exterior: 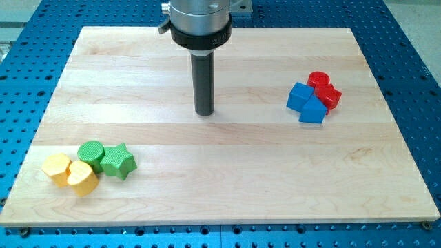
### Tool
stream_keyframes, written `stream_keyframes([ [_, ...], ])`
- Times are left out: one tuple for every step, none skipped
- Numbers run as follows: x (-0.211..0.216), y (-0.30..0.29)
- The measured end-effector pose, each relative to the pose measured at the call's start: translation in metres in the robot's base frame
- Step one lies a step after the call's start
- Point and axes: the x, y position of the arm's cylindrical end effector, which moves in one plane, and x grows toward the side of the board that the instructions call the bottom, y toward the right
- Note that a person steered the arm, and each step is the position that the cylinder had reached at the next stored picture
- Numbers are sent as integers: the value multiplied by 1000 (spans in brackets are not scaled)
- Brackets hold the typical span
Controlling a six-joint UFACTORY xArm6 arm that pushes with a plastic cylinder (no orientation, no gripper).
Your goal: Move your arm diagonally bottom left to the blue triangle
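My tip (204, 113) rests on the wooden counter (220, 200), upper centre of the view, well apart from every block; the rod stands upright so that only its lower end meets the surface. No fingers are fitted to this arm, so there is no open or closed state to report. Two clusters are present. At the view's right, four blocks touch one another: two blue blocks (306, 102) and two red blocks (325, 89), the upper red one a cylinder. One blue piece reads clearly as a triangle: the lower one, a wedge-like form at the cluster's bottom. At the view's lower left, four more blocks sit packed together: a green cylinder (91, 152), a green star (118, 160) and two yellow blocks (69, 173). Count: two blue, two red, two green, two yellow, eight in total. The task's blue block lies right of and slightly above my tip's level, so a bottom-left move is judged to end at a position below and left of that block, not toward the green and yellow group
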Motion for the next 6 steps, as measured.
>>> stream_keyframes([
  [0,0],
  [-5,1],
  [-5,1],
  [29,17],
  [48,97],
  [50,150],
])
